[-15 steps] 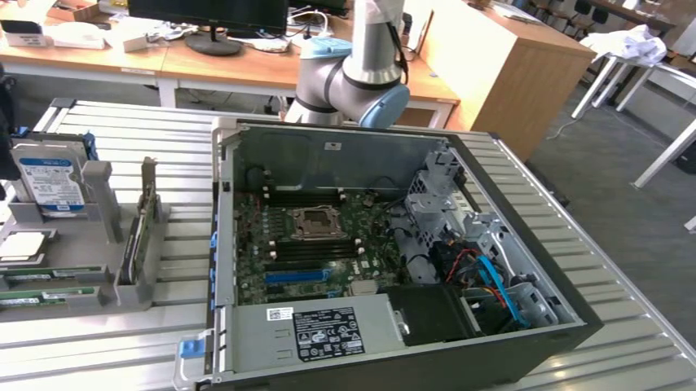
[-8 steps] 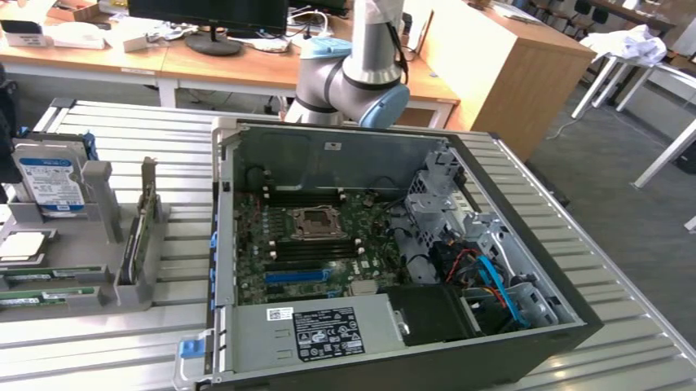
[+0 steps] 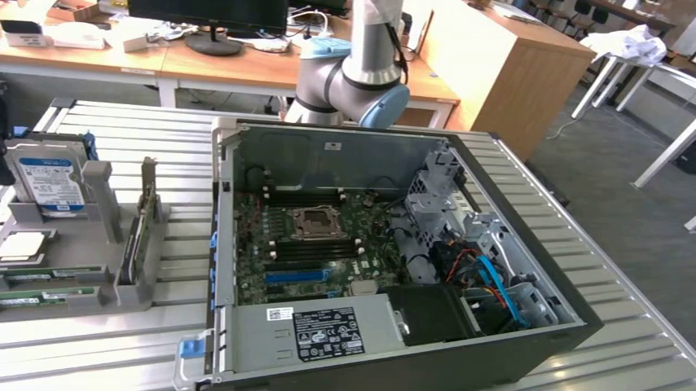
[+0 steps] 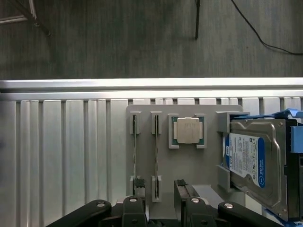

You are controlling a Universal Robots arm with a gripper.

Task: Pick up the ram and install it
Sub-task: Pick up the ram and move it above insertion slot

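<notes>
Two ram sticks stand on edge in slots of a grey holder (image 4: 189, 165): one ram stick (image 4: 156, 153) and a second ram stick (image 4: 135, 153) beside it. In the exterior view the ram (image 3: 46, 278) shows as green strips at the left, on the holder (image 3: 81, 265). My gripper (image 4: 158, 201) is open, its dark fingers (image 4: 182, 189) straddling the line of the nearer stick from well above, touching nothing. The arm (image 3: 354, 73) rises behind the open computer case (image 3: 223, 244), whose motherboard (image 3: 315, 244) lies exposed.
The holder also carries a processor chip (image 4: 187, 130) and a hard drive (image 4: 251, 163) with a blue-white label. Inside the case are a power supply (image 3: 326, 330), a drive cage (image 3: 446, 204) and blue cables (image 3: 495, 281). Ribbed metal tabletop (image 4: 61, 151) surrounds everything.
</notes>
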